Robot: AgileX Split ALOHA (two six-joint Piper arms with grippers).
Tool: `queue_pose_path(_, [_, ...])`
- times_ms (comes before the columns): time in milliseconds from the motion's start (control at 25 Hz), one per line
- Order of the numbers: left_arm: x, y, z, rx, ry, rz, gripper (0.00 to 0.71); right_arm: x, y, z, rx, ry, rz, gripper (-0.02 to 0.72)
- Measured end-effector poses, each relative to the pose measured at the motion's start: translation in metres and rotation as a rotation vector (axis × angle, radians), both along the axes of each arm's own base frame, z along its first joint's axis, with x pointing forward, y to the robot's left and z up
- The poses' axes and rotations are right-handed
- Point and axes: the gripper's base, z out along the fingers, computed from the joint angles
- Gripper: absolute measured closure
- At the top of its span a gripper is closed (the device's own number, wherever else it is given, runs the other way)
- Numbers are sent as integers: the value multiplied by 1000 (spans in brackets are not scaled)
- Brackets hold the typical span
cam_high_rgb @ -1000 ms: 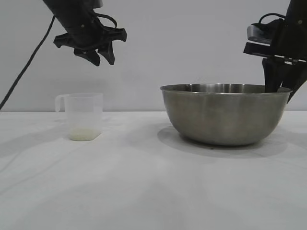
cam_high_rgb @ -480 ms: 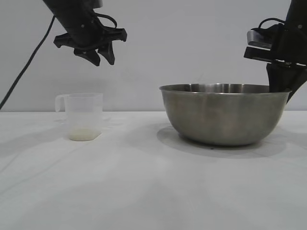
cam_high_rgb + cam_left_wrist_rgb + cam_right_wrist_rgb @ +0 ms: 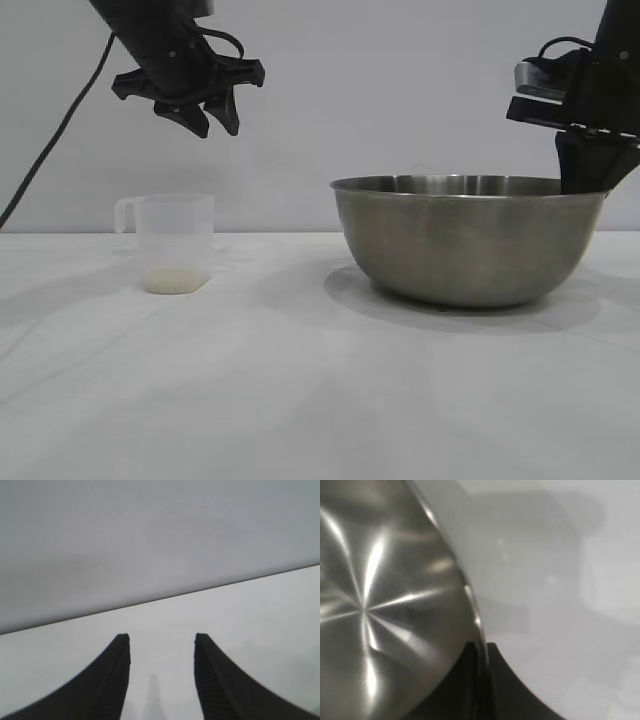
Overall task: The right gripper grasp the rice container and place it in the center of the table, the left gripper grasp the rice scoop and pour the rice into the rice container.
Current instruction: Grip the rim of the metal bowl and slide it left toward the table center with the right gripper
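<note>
Rice container (image 3: 385,605) rim pinched by right claw (image 3: 482,680), wrist view shows.

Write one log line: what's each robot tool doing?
right tool: shut on bowl rim | left tool: open above cup

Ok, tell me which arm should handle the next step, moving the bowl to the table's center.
Right. The right gripper is already shut on the rice container at its rim, one finger on each side of the wall. The left gripper hangs open above the rice scoop, far from the bowl.
</note>
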Motion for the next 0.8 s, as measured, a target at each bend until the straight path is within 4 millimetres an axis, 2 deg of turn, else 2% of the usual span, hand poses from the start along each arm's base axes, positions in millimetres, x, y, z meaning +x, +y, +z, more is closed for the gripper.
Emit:
queue_pose_path(400, [0,0,0,1,2,0,450,-1,35,2,41,-48,43,703])
queue_pose_path(640, [-1,0,2,3,12,-2,450,-1,37,2,45,-49,44,703])
queue_pose_path(680, [-1,0,2,2,11,-2,450,-1,37,2,45,-49,44,656])
queue_pose_path(720, [-1,0,2,2,11,-2,450,-1,37,2,45,-49,44,656])
queue_pose_path(760, [-1,0,2,2,11,-2,450,-1,37,2,45,-49,44,556])
queue_pose_path(800, [-1,0,2,2,11,-2,450,-1,37,2,45,-49,44,494])
